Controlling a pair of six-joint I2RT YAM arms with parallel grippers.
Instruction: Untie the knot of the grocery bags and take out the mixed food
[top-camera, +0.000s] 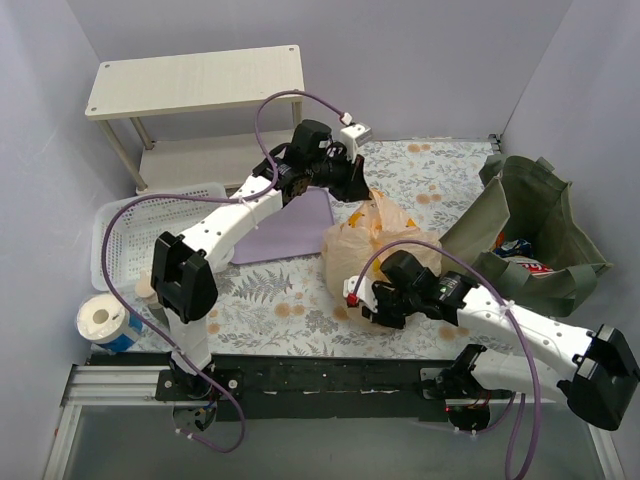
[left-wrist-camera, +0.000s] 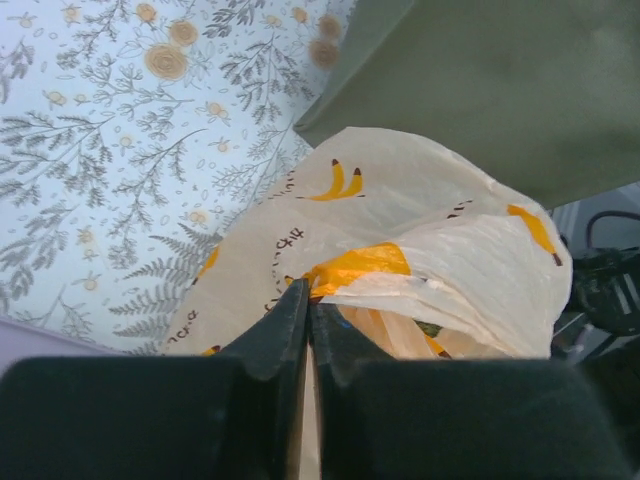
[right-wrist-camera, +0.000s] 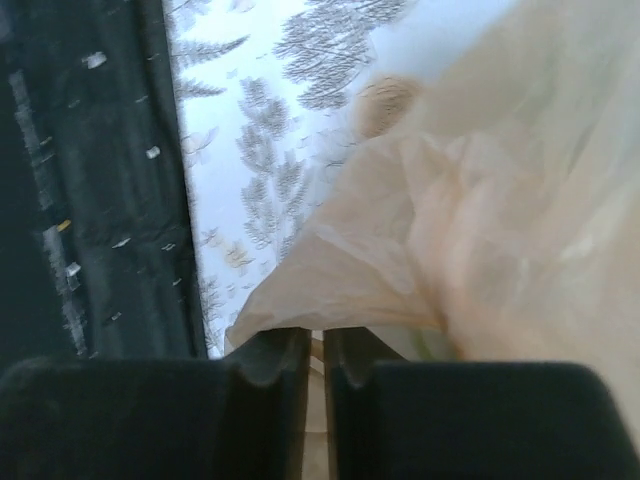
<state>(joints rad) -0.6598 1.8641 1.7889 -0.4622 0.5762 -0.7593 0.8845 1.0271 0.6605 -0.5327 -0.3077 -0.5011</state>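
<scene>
The peach-orange plastic grocery bag (top-camera: 385, 245) stands on the floral cloth, mid-table. My left gripper (top-camera: 364, 194) is above its far top and is shut on a pinch of its orange-printed plastic (left-wrist-camera: 355, 265); its tips (left-wrist-camera: 309, 291) meet on the film. My right gripper (top-camera: 353, 294) is at the bag's near-left bottom and is shut on a fold of its edge (right-wrist-camera: 330, 285), tips (right-wrist-camera: 315, 336) nearly together. I cannot make out the knot. The food is hidden inside the bag.
An olive-green tote (top-camera: 535, 215) lies open at the right with snack packets (top-camera: 520, 255) inside. A purple mat (top-camera: 290, 230), a white basket (top-camera: 125, 235), a white shelf (top-camera: 195, 85) and a paper roll (top-camera: 100, 320) are at the left.
</scene>
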